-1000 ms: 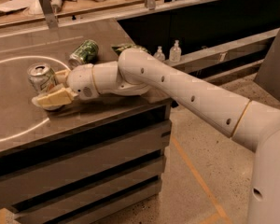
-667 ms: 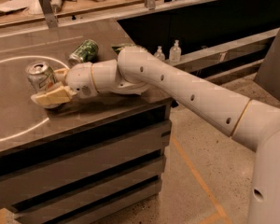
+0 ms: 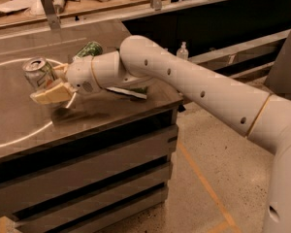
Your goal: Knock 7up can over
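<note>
The 7up can (image 3: 38,74), pale silver with green markings and a silver top, is held just above the dark table (image 3: 19,115) at the left, leaning slightly. My gripper (image 3: 55,83) is right beside it on its right, touching it. One cream finger (image 3: 50,95) lies low by the can's base and the other sits higher by its side. The fingers are closed on the can. My white arm reaches in from the right across the table.
A dark green can (image 3: 90,49) lies on its side behind my wrist. A flat snack bag (image 3: 131,92) lies under my forearm near the table's right edge. A white circle line (image 3: 9,139) is drawn on the tabletop. A small bottle (image 3: 183,50) stands beyond the table.
My gripper has moved slightly up.
</note>
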`<state>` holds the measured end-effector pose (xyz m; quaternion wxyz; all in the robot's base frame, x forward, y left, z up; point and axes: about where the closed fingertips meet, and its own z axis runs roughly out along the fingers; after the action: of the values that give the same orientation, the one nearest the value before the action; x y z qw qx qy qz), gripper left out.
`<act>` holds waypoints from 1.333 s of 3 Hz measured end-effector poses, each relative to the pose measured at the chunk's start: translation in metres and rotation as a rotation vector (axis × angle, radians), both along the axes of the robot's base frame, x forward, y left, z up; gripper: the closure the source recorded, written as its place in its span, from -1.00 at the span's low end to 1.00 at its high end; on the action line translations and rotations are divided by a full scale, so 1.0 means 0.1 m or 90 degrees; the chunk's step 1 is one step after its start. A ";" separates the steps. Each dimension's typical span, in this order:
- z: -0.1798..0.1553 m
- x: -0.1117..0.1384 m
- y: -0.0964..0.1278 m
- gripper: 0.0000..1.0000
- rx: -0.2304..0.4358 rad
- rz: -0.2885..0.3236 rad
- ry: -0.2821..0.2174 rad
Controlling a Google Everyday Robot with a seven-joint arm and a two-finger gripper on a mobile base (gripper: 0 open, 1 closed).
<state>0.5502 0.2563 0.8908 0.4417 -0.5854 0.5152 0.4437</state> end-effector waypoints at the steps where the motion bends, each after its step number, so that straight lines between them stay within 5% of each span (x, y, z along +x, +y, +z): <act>1: 0.14 -0.04 -0.16 0.26 -0.100 -0.035 -0.003; 3: 0.30 -0.07 -0.63 0.20 -0.288 -0.114 0.013; 4: 0.20 0.01 -0.90 0.16 -0.363 -0.133 0.055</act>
<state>0.5508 0.1667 0.9105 0.2808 -0.6103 0.6944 0.2579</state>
